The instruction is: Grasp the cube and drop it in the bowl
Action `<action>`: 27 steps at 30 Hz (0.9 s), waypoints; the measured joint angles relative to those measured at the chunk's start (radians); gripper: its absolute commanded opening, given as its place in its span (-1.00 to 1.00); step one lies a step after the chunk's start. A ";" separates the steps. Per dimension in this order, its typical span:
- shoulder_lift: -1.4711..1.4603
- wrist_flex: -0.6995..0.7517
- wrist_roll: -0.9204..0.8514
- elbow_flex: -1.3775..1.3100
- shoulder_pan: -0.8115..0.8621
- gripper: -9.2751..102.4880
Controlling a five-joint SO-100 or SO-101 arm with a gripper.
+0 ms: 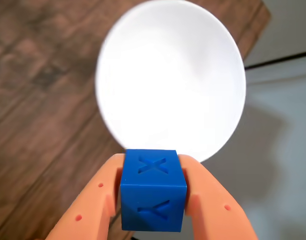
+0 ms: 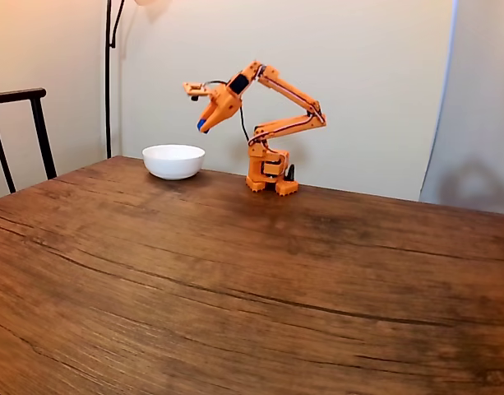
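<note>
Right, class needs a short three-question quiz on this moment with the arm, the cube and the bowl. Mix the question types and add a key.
1. True or false: the cube is clamped between the gripper fingers.
2. In the fixed view, the cube is: A) lying inside the bowl, B) held in the air up and to the right of the bowl, C) resting on the table.
3. Fill in: the marks cut into the cube's faces in the wrist view are the letters ___ and ___.

Key: 1 true; 2 B; 3 X and Y.
</note>
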 measured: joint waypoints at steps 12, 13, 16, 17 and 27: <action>0.000 -0.333 0.104 0.267 0.115 -0.73; 0.000 -0.351 0.104 0.288 0.123 -0.73; 0.000 -0.399 0.104 0.347 0.123 -0.67; 0.000 -0.416 0.104 0.362 0.123 -0.62; -0.002 -0.440 0.103 0.374 0.118 -0.42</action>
